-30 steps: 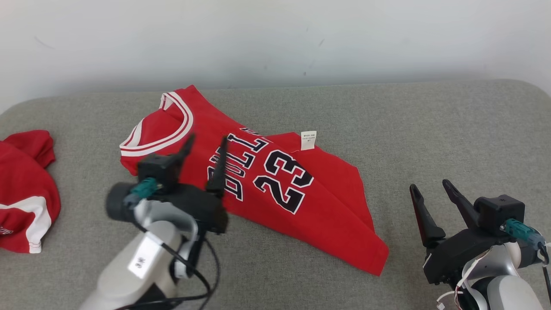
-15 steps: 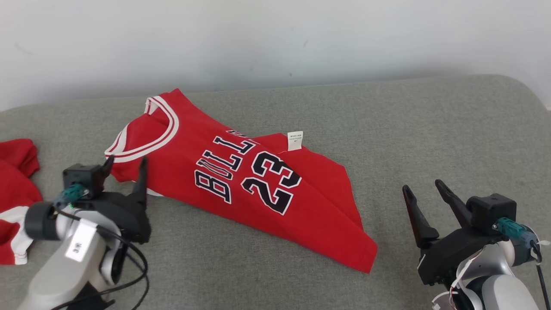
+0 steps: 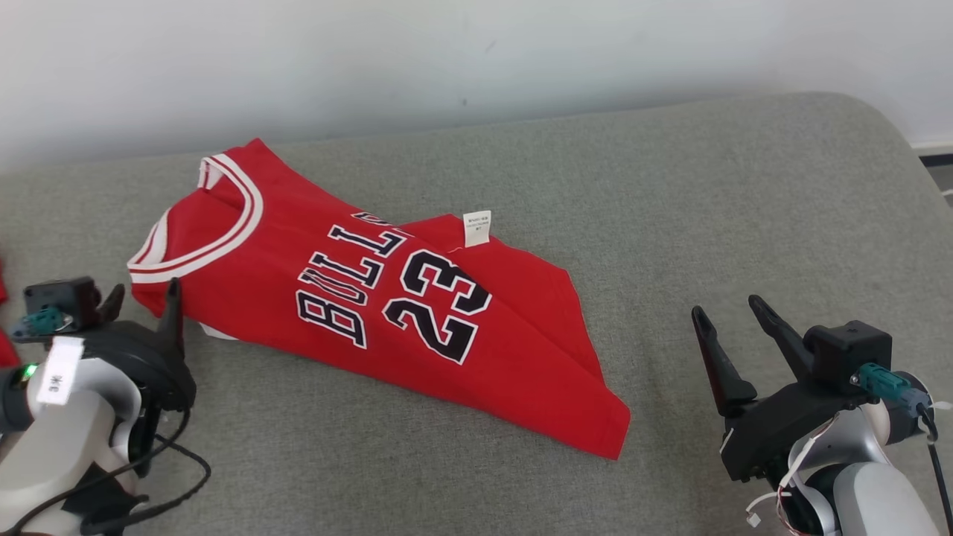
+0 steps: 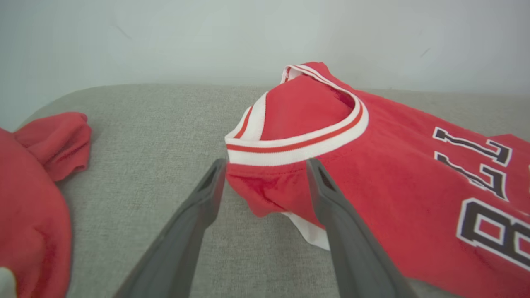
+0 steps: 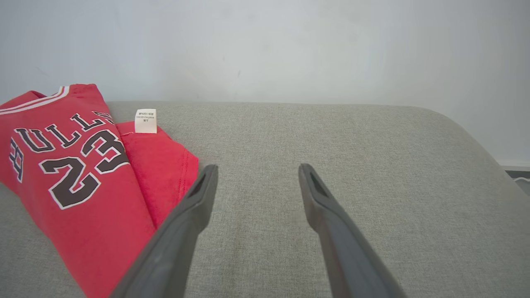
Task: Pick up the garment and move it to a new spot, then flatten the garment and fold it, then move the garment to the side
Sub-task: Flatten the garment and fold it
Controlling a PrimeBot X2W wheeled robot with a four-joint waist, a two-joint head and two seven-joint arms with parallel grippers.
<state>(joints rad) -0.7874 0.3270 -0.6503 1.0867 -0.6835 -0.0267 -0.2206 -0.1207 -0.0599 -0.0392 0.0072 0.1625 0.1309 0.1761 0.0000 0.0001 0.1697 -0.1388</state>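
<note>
**Far left.** Second red garment [image 4: 37,198], bunched, with a white panel. It lies on the grey fabric-covered surface [image 3: 744,186], apart from the jersey.

**Left.** Left end effector [image 3: 143,298], with dark fingers [image 3: 173,313] spread wide and nothing held. It sits low over the surface, just beside the jersey's shoulder corner. In the left wrist view its fingers flank that corner [image 4: 265,163]; whether they touch the cloth cannot be told.

**Centre.** Jersey [image 3: 372,313], red, with dark white-edged lettering "BULLS" and "23". It lies flat on the surface at a slant: the neckline with its white-and-red striped trim [image 3: 223,231] is towards the rear left, and the hem corner is towards the front right. One side is folded over, with a small white label [image 3: 476,227] standing at the fold's rear edge.

**Right.** Right end effector [image 3: 726,309], fingers splayed and empty. It is well apart from the jersey's hem corner, above bare surface. In the right wrist view [image 5: 257,167] the jersey [image 5: 74,178] and label [image 5: 145,121] lie to its left.

**Rear.** Pale wall [image 3: 447,59] behind the surface.
</note>
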